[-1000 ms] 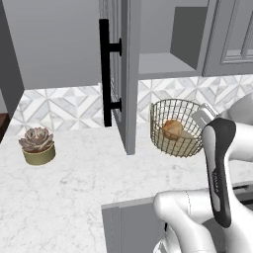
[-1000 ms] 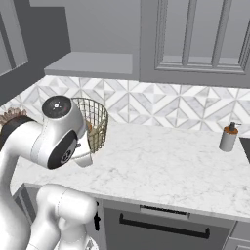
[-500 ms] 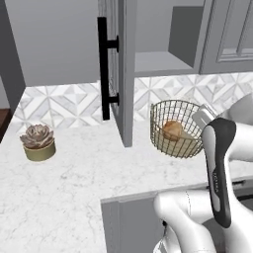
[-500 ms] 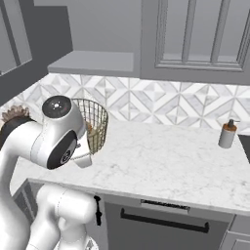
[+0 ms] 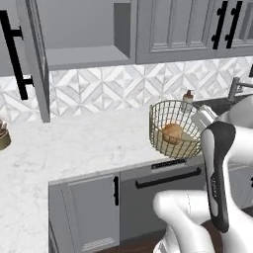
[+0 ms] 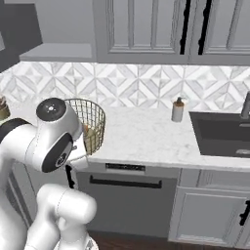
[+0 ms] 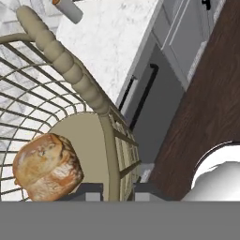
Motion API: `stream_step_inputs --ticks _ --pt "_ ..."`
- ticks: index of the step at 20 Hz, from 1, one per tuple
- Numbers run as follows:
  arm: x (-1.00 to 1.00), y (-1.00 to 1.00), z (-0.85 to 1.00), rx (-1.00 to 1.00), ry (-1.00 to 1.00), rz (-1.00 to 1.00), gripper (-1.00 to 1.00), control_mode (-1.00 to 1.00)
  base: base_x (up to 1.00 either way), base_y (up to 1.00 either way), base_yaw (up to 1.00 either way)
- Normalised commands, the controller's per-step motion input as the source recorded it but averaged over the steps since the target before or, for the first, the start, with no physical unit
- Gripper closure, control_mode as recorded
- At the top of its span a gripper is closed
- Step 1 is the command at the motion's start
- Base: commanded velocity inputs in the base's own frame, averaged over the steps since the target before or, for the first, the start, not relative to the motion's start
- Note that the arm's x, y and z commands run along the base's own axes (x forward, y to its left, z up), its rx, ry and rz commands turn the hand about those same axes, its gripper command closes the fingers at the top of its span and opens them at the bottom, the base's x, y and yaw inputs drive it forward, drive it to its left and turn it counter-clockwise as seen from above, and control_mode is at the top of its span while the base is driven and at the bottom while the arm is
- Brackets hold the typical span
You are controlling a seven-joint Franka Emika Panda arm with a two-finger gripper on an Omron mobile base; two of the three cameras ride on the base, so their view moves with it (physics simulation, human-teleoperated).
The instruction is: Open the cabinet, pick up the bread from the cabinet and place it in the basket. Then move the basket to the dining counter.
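Note:
My gripper (image 7: 117, 188) is shut on the wall of the pale gold wire basket (image 5: 173, 129), one finger inside and one outside just below the rim. The small round golden-brown bread (image 5: 172, 133) lies on the basket's tan base (image 7: 89, 140). The basket is at the front edge of the marble worktop (image 5: 94, 143), above the dark drawer front. In the right base view the basket (image 6: 93, 122) sits behind my arm's wrist. The cabinet door (image 5: 34, 59) stands open at the far left with its black bar handle (image 5: 15, 54). The dining counter is out of view.
A soap dispenser (image 6: 178, 109) stands by the dark sink (image 6: 219, 134), with a faucet (image 5: 236, 89) behind. The succulent pot (image 5: 3, 136) is at the left edge. Closed grey wall cabinets (image 6: 146, 27) hang above; wood floor (image 7: 211, 98) lies below the counter front.
The whole scene has slid left in both base views, so the base has driven right. The basket with the bread stays in my grip, now at the counter's front edge.

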Motion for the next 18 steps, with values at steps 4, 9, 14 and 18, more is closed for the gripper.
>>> stream_step_inputs --ticks 4,9,14,18 --pt "0.00 0.00 0.00 0.00 0.00 0.00 1.00 1.00 0.33 -0.88 -0.54" --pt "0.00 0.00 0.00 0.00 0.00 0.00 1.00 1.00 0.22 -0.32 -0.73" --pt "0.00 0.00 0.00 0.00 0.00 0.00 1.00 1.00 0.11 0.00 -0.83" --pt "0.00 0.00 0.00 0.00 0.00 0.00 1.00 1.00 0.08 0.00 -0.85"
